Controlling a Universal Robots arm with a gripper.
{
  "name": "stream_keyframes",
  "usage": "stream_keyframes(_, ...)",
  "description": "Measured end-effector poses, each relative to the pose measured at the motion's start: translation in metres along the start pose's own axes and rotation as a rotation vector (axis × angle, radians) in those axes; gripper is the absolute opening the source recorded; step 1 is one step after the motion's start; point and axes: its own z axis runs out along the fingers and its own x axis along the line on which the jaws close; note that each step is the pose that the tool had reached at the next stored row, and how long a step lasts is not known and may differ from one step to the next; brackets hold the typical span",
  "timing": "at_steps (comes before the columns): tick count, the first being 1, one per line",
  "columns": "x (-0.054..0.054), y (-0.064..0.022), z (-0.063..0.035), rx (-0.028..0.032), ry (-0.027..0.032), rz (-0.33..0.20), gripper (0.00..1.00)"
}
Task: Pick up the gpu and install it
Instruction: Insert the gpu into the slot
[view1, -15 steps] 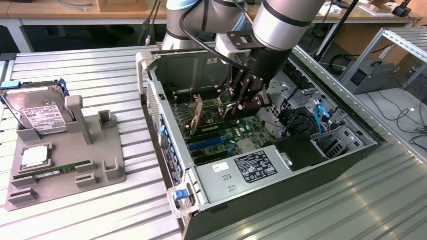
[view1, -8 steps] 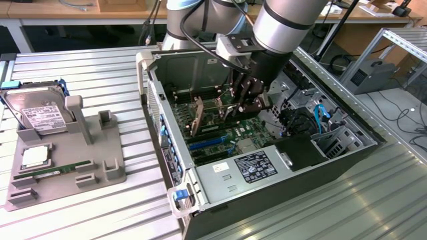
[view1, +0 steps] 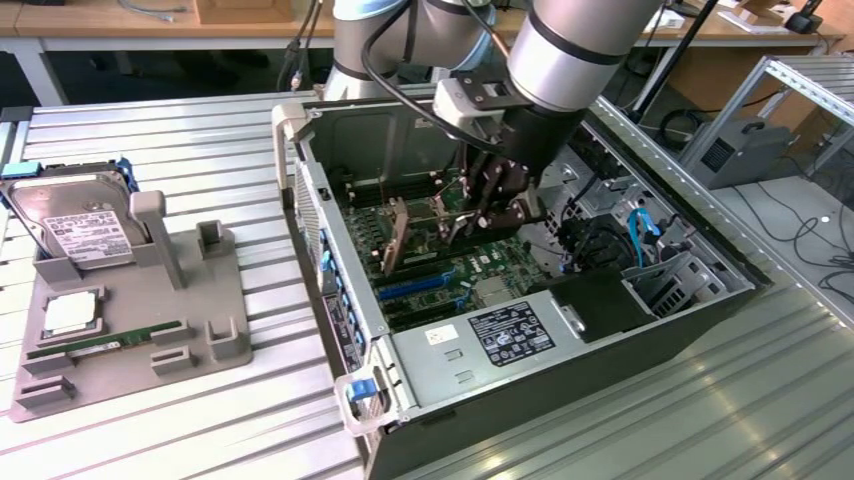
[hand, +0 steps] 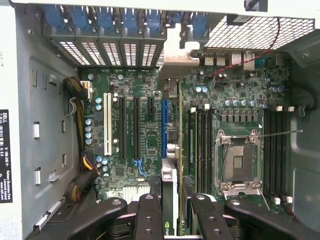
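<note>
One arm reaches down into the open computer case (view1: 534, 300) lying on its side on the slatted metal tabletop (view1: 200, 440); the pincer (view1: 491, 215) is inside the case above the motherboard (view1: 441, 270), fingers (hand: 150, 220) clenched on the gpu (view1: 396, 245); the gpu is held on edge, thin card standing upright over the board, near the middle of the case in the exterior view; its long axis runs across the board from the pincer toward the slotted rear wall of the case at the exterior view's left, and in the wrist view it shows edge-on as a narrow strip (hand: 170, 150) running from between the fingers up to the silver bracket end by the blue slot latches (hand: 130, 20); card sits just beside the blue expansion slot (hand: 163, 120), whether it is seated in it cannot be told; empty CPU socket (hand: 239, 162) lies beside the card in the wrist view with RAM slots (hand: 202, 145) between them; at the exterior view's left, well apart from the case, a grey fixture tray (view1: 134, 330) on the tabletop carries a silver hard drive (view1: 80, 225) standing tilted at its far end, a CPU (view1: 70, 315) and a RAM stick (view1: 107, 342) lying flat nearer.
</note>
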Motion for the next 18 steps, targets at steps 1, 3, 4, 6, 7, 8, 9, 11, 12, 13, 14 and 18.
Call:
stream_keyframes(1,0.0006,0.0000,0.0002,0.0000,0.0000,0.000,0.27)
stream_keyframes(3,0.0013,0.0000,0.0006,0.0000,0.0000,0.000,0.27)
stream_keyframes(4,0.0017,0.0000,0.0007,0.0000,0.0001,0.000,0.27)
stream_keyframes(6,0.0030,-0.0001,0.0012,0.0000,0.0000,0.000,0.27)
stream_keyframes(7,0.0037,-0.0001,0.0015,0.0000,0.0001,0.000,0.27)
stream_keyframes(8,0.0042,-0.0001,0.0018,0.0000,0.0000,0.000,0.27)
stream_keyframes(9,0.0047,-0.0001,0.0020,0.0000,0.0001,0.000,0.27)
stream_keyframes(11,0.0053,-0.0001,0.0023,0.0000,0.0000,0.000,0.27)
stream_keyframes(12,0.0057,-0.0002,0.0025,0.0000,0.0000,0.000,0.27)
stream_keyframes(13,0.0059,-0.0002,0.0026,0.0000,0.0000,0.000,0.27)
stream_keyframes(14,0.0062,-0.0002,0.0028,0.0000,0.0000,0.000,0.27)
stream_keyframes(18,0.0077,-0.0002,0.0036,0.0000,0.0001,0.000,0.27)
